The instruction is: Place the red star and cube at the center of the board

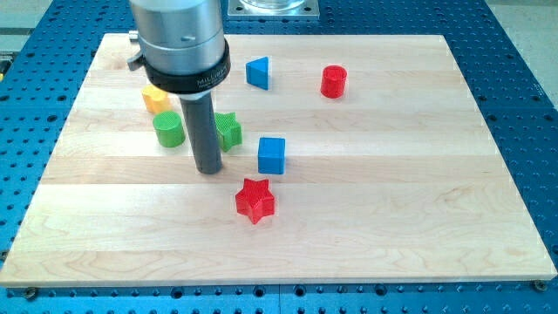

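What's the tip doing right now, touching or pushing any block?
My tip: no gripper, holds nothing; it sits left of the blue cube, up-left of the red star, apart from both.

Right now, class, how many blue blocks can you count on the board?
2. A blue triangular block sits near the view's top, left of the red cylinder. A blue cube sits mid-board, just above the red star. The arm could hide another.
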`<state>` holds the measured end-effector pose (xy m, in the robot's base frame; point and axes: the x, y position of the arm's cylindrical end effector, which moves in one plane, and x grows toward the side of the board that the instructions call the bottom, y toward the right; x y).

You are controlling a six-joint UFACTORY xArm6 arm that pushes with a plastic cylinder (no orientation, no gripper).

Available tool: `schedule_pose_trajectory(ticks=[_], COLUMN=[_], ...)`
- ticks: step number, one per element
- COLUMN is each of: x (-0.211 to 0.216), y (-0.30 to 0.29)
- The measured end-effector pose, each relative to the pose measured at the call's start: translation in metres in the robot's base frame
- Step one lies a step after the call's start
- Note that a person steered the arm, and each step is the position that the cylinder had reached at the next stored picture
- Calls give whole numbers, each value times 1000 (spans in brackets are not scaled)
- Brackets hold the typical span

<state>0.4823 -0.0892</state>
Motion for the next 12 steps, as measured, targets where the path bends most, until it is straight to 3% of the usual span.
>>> schedule_pose_trajectory(ticks=[2,4,6,7,8,9,10,12], x=[14,43,84,37,47,90,48,46], y=[20,-8,70,117,143,97,99,95])
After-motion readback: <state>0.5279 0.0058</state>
